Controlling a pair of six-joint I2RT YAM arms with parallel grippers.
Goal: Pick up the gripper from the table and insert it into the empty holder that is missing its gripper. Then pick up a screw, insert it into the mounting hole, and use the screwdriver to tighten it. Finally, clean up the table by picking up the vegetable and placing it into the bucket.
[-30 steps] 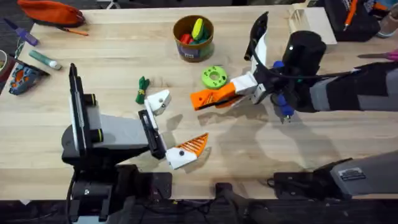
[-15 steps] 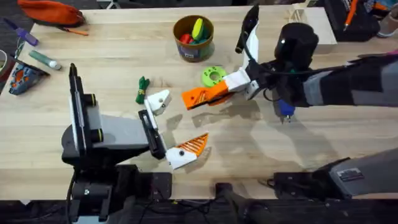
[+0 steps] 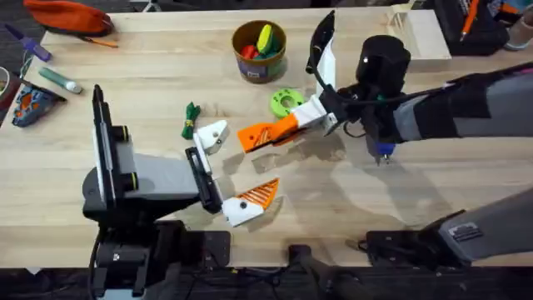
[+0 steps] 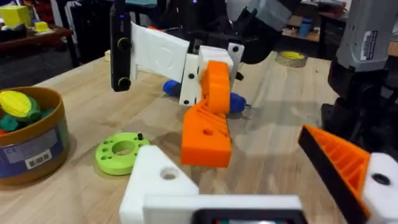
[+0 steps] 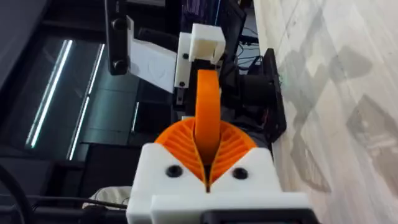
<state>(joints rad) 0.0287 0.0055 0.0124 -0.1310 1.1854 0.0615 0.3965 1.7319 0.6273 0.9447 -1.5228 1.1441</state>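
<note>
From my remote seat I saw the wooden table [image 3: 166,75] with the right arm reaching in across its middle. My right gripper [image 3: 271,133] was clamped tight on the gripper [image 3: 266,133], the orange ribbed pad, which it held above the table with the pad's free end pointing toward the holder [image 3: 211,136]. In the right wrist view the pad [image 5: 207,121] stood pinched between the 2 orange ribbed fingers [image 5: 177,140]. My left gripper [image 3: 229,175] hung above the table near its middle, its fingers spread apart and grasping nothing; 1 finger was the bare white holder, the other still carried its orange pad. The bucket [image 3: 259,52] stood toward the far side, already holding some coloured toys. The blue screwdriver [image 3: 379,150] lay partly hidden under the right arm. The flat green ring-shaped disc [image 3: 286,102] lay just beyond the held pad. The vegetable [image 3: 191,119] lay on the table just beside the holder.
</note>
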